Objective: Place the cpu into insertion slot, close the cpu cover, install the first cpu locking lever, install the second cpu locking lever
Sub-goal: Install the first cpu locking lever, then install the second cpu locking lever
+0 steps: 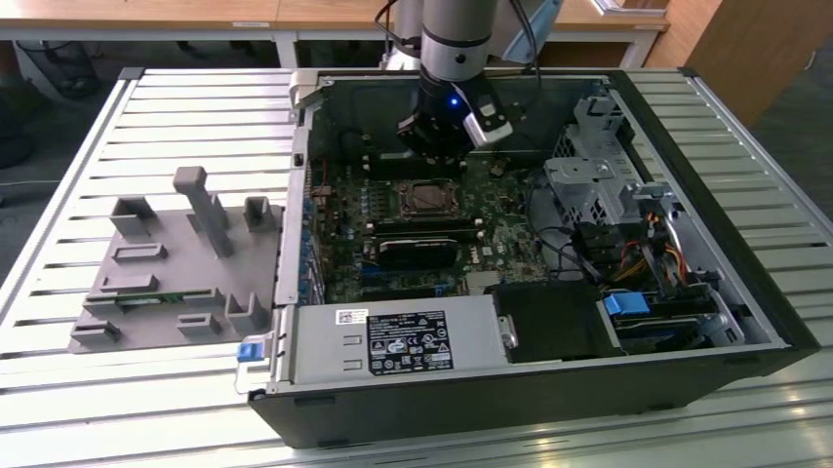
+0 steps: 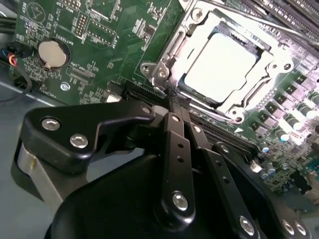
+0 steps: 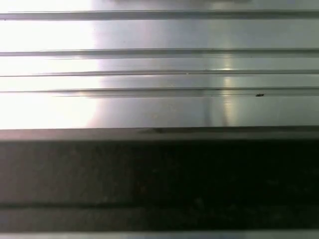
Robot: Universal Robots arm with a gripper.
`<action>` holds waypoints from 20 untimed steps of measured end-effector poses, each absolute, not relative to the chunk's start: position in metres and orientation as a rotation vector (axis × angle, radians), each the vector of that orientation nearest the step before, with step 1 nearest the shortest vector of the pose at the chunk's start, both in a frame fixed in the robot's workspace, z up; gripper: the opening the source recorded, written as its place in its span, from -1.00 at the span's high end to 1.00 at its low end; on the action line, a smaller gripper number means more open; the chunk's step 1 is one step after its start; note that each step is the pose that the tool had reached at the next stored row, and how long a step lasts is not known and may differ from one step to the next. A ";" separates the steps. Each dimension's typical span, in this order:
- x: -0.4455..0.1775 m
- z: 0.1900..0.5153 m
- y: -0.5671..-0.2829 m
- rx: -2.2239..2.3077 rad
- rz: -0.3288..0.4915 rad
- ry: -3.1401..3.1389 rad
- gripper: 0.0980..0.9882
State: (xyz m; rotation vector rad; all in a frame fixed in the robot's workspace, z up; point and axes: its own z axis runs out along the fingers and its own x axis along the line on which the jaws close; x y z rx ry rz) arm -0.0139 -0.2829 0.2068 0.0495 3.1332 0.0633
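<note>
The slatted metal table [image 1: 156,107] is filling most of the exterior view, carrying an open computer case [image 1: 547,390] at centre and right and a grey moulded fixture [image 1: 170,263] at left. Wooden desks [image 1: 195,15] are running along the top edge. The arm [image 1: 456,39] is coming down vertically from top centre into the case, its wrist hanging over the upper part of the green motherboard [image 1: 508,214].

In the second wrist view the gripper [image 2: 174,97] is showing its black fingers [image 2: 177,144] pressed together to a narrow tip with nothing pinched between them; the tip is sitting just beside the lower left corner of the socket, contact uncertain. The cpu [image 2: 224,67] is lying flat in the socket, upper right of that frame, its pale top showing through the window of the cpu cover [image 2: 187,42], which is lying closed around it. A coin battery [image 2: 52,54] is sitting at upper left.
</note>
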 end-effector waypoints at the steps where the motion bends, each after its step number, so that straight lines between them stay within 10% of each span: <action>1: -0.014 0.207 -0.283 0.049 0.063 3.133 0.98; 20: -0.013 0.207 -0.289 0.050 0.063 3.133 0.98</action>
